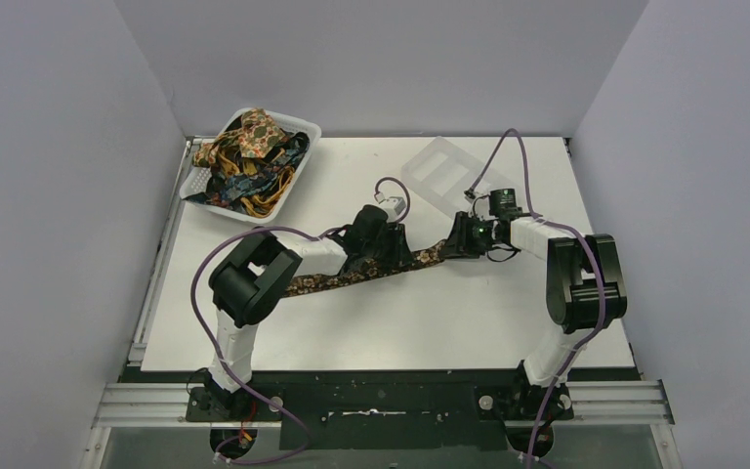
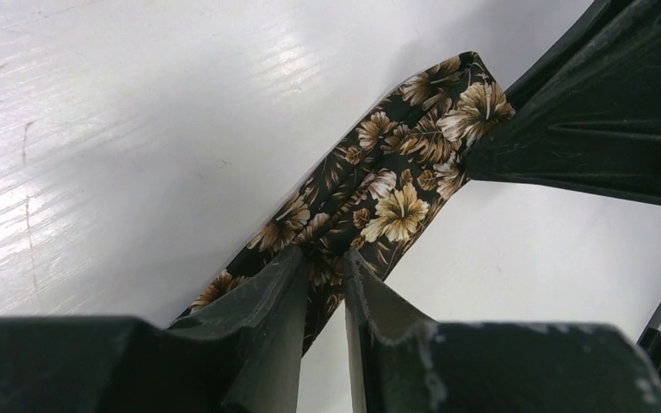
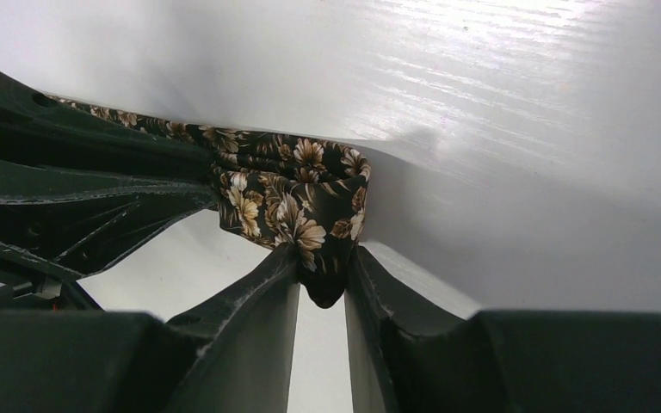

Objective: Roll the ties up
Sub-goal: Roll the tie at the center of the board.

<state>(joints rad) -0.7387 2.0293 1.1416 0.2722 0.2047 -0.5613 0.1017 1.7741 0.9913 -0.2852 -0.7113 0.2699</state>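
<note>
A dark brown floral tie (image 1: 352, 277) lies stretched across the middle of the white table (image 1: 449, 322). My left gripper (image 1: 395, 256) is part open over the tie (image 2: 370, 194) a short way from its right end. My right gripper (image 1: 454, 241) is closing on the tie's folded right end (image 3: 297, 194), with the tip hanging between the fingers (image 3: 262, 284). The two grippers sit close together. More ties (image 1: 249, 156) lie piled in the white basket (image 1: 303, 132) at the back left.
A clear plastic compartment tray (image 1: 439, 176) lies on the table just behind the right gripper. The enclosure's grey walls stand on three sides. The tie's left part passes under the left arm (image 1: 264, 269).
</note>
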